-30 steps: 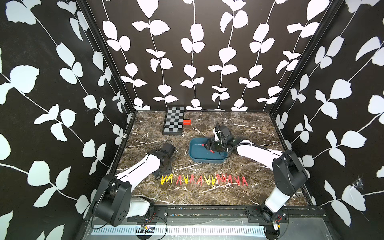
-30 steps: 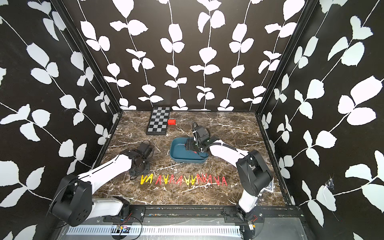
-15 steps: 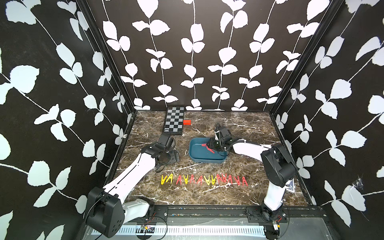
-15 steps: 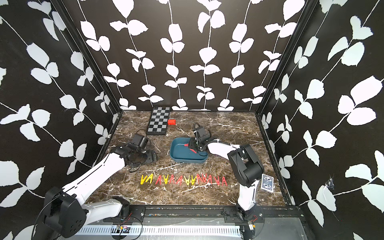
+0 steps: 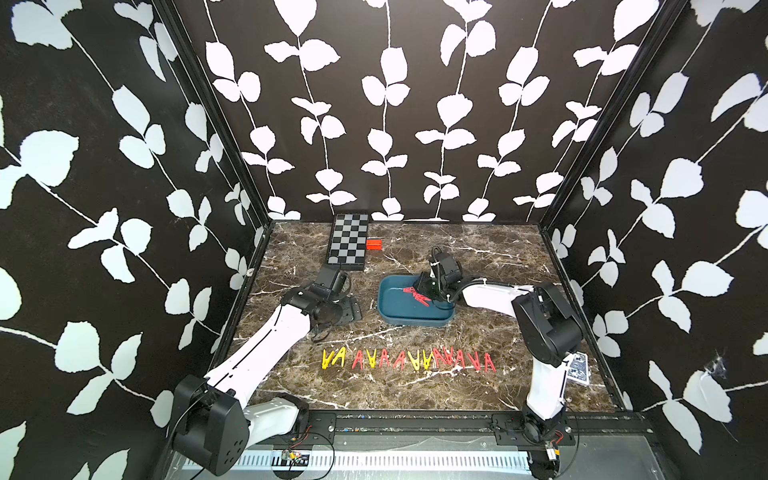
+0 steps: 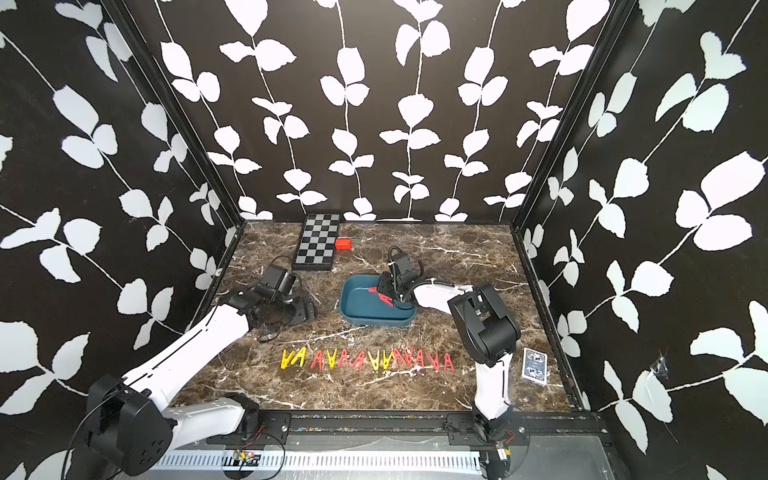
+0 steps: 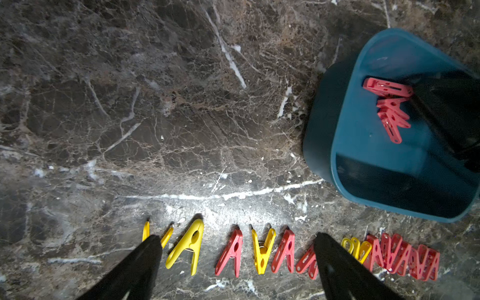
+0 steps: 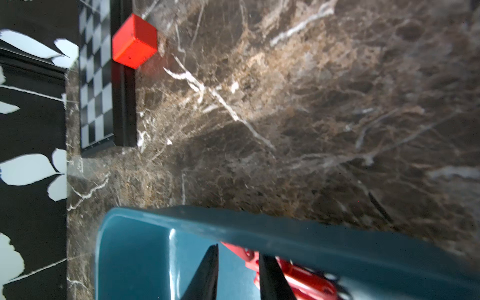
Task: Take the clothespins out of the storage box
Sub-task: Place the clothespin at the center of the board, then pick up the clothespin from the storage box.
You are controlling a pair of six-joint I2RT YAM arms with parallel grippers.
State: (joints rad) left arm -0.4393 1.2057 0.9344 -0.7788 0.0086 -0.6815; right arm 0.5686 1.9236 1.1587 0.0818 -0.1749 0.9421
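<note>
The storage box (image 5: 411, 323) sits on the marble table (image 5: 490, 257), a little right of centre. A small cluster of red clothespins (image 5: 417, 296) lies inside it near the middle, toward the far side. In both top views this cluster is only a red tangle under the tip of the right gripper (image 5: 427, 291). The left wrist view resolves it into perhaps three or four overlapping pegs on the blue floor, with the dark bulk of that gripper beside them.

The right wrist view looks over the box wall and shows what the others cannot: the two black jaws are drawn close, with a narrow strip of blue floor between them and red pegs at and beside the tips. Whether they pinch a peg I cannot tell.

The left gripper (image 5: 351, 309) hangs over bare marble just left of the box. From above its jaws are hard to read, but its own wrist view shows them spread wide and empty.

That view also frames the row of clothespins (image 7: 285, 252) laid along the near side of the table; they are red and yellow, side by side, and crowd together at the right end.

At the far left lies a checkered board (image 5: 348, 243) with a red block (image 5: 374, 244) just beside its right edge; the right wrist view catches both, the left wrist view neither.

A card deck (image 6: 535, 365) lies near the right wall; only the top views show it.
</note>
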